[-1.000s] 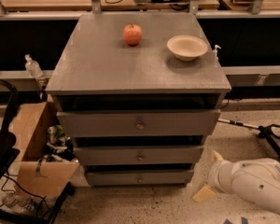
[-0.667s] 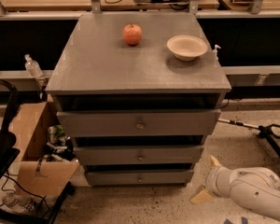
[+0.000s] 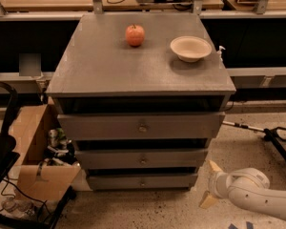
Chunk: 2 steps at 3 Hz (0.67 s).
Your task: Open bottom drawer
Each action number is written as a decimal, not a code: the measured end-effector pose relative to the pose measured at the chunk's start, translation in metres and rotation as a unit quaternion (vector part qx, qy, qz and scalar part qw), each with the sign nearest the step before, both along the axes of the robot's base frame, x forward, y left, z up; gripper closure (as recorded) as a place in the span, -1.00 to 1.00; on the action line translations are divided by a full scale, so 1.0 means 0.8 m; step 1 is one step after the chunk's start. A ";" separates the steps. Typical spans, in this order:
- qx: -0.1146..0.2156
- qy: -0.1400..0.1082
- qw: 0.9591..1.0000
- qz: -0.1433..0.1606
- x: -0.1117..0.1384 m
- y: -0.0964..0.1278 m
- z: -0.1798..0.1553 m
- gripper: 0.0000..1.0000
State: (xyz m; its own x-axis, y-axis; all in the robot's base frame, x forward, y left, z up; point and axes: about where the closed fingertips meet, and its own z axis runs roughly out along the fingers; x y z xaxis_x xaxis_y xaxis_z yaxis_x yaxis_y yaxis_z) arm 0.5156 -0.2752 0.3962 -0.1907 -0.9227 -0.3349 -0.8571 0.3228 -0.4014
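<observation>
Camera view: spread claw (image 3: 209, 184) hangs low, just right of bottom drawer (image 3: 142, 181).

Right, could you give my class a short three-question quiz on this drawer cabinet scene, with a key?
1. True or false: the gripper touches the bottom drawer knob.
2. Which sits nearer the picture's right edge on the cabinet top? A) apple B) bowl
3. Fill in: the gripper is low, to the picture's ____ of the bottom drawer.

Key: 1 false, it is apart, fingers open. 2 B. 3 right.
</observation>
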 end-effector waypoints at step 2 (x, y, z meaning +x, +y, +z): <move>-0.025 0.017 0.999 0.027 0.000 0.008 -0.025 -1.00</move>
